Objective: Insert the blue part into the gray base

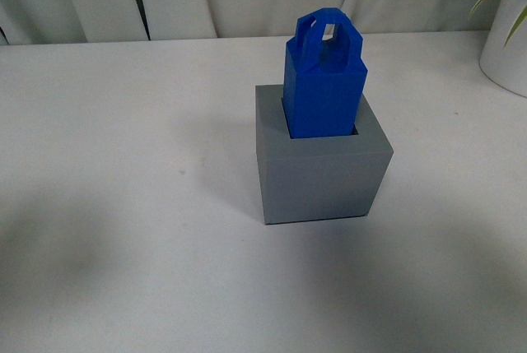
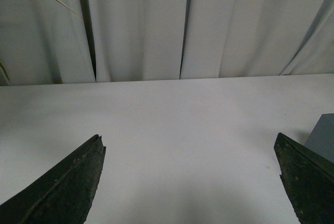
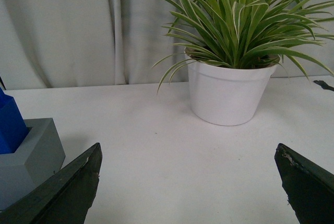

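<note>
Front view: blue part (image 1: 323, 90) standing upright in the recess of the gray base (image 1: 321, 174), handle up, looking seated; no arms near.

Left wrist view: left gripper (image 2: 190, 179) spread wide, empty, gray base corner beside one finger.

Right wrist view: right gripper (image 3: 188, 185) likewise released, empty, beside the base; potted plant (image 3: 229, 91) well beyond it.

Open table (image 1: 123, 164) surrounds the gray base (image 1: 321, 176); a potted plant (image 1: 509, 32) crowds its far-right corner.
</note>
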`<action>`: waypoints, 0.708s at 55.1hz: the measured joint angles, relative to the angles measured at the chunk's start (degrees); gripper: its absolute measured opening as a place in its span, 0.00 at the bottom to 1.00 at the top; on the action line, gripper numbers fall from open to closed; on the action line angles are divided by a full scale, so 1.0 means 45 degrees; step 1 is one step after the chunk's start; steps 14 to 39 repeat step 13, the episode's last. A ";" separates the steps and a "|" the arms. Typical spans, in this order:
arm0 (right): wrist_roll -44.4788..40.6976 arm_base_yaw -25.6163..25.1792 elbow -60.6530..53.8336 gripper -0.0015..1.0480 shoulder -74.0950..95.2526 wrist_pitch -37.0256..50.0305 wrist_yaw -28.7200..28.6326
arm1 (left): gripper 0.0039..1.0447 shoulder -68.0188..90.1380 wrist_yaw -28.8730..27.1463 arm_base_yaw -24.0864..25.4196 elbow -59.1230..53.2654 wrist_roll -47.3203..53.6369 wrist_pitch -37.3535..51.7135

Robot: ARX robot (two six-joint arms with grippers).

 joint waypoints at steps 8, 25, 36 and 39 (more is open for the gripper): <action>0.0000 0.0000 0.0000 0.93 0.0000 0.0000 0.0000 | 0.94 0.0000 0.0000 0.0000 0.0000 0.0000 0.0000; 0.0000 0.0000 0.0000 0.93 0.0000 0.0000 0.0000 | 0.94 0.0000 0.0000 0.0000 0.0000 0.0000 0.0000; 0.0000 0.0000 0.0000 0.93 0.0000 0.0000 0.0000 | 0.94 0.0000 0.0000 0.0000 0.0000 0.0000 0.0000; 0.0000 0.0000 0.0000 0.93 0.0000 0.0000 0.0000 | 0.94 0.0000 0.0000 0.0000 0.0000 0.0000 0.0000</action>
